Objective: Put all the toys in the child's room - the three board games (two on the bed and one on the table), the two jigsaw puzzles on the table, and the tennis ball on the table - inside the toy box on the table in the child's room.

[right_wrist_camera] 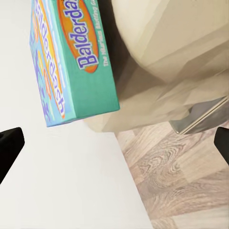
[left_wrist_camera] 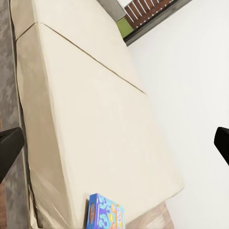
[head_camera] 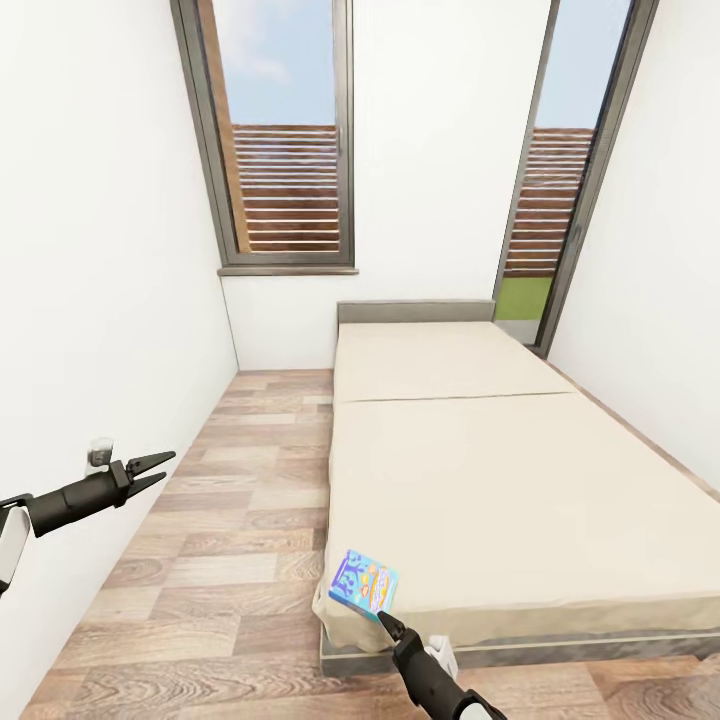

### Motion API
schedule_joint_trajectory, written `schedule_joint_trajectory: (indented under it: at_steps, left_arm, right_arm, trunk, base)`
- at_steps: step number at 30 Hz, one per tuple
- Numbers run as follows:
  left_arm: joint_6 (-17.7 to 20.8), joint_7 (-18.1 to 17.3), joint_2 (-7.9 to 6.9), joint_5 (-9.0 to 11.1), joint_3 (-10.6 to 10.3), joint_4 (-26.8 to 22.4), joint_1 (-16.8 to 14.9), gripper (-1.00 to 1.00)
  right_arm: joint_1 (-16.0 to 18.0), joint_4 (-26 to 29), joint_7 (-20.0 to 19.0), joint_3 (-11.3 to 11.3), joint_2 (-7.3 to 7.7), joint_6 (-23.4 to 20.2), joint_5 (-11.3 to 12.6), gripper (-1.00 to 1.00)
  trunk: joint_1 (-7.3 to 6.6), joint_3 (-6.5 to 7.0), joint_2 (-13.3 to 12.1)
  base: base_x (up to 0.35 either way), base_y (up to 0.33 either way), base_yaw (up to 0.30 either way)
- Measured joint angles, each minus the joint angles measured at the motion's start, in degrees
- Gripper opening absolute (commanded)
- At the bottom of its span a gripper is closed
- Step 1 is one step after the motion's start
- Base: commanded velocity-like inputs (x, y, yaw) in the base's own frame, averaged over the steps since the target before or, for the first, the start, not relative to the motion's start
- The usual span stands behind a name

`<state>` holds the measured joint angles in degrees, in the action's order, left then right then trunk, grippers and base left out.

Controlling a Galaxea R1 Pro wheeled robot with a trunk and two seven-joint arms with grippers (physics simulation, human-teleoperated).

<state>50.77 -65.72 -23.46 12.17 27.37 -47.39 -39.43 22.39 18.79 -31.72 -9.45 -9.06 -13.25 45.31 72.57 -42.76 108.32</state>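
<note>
The right gripper's fingers [head_camera: 381, 616] gape empty just short of the flat blue cartoon-printed board game [head_camera: 364, 585] at the beige-mattressed bed's [head_camera: 520, 480] corner; close squarely across its edge. The left fingers [head_camera: 150, 470] are open, holding nothing.

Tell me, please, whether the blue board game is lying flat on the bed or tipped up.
Lying flat: the blue board game rests at the corner of the bed, its cover facing up, by the right hand.
</note>
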Motion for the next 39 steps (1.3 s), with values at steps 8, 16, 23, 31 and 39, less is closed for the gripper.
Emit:
schedule_joint_trajectory:
  at_steps: [8,16,23,31,39]
  left_arm:
    - [-0.03,0.08,0.00,-0.01,0.02,0.00,0.00,1.00]
    - [-0.05,0.13,0.00,-0.02,0.02,0.00,0.00,1.00]
    - [-0.05,0.13,0.00,-0.01,0.02,0.00,0.00,1.00]
    - [-0.05,0.13,0.00,-0.02,0.03,-0.01,0.00,1.00]
    - [-0.05,0.14,0.00,-0.01,0.02,0.00,0.00,1.00]
  right_arm:
    - [0.00,0.00,0.00,0.03,-0.04,0.00,0.00,1.00]
    - [0.00,0.00,0.00,0.02,0.01,0.00,0.00,1.00]
    - [0.00,0.00,0.00,0.02,0.02,0.00,0.00,1.00]
    - [0.00,0.00,0.00,0.06,-0.03,0.00,0.00,1.00]
    - [0.00,0.00,0.00,0.06,-0.01,0.00,0.00,1.00]
  trunk:
    - [0.00,0.00,0.00]
    - [0.00,0.00,0.00]
    - [0.00,0.00,0.00]
    - [-0.02,0.00,0.00]
    - [0.00,0.00,0.00]
  base:
    - [0.001,0.010,0.000]
    - [0.044,0.089,0.000]
    - [0.005,0.008,0.000]
    - [0.127,0.064,0.000]
    - [0.025,0.014,0.000]
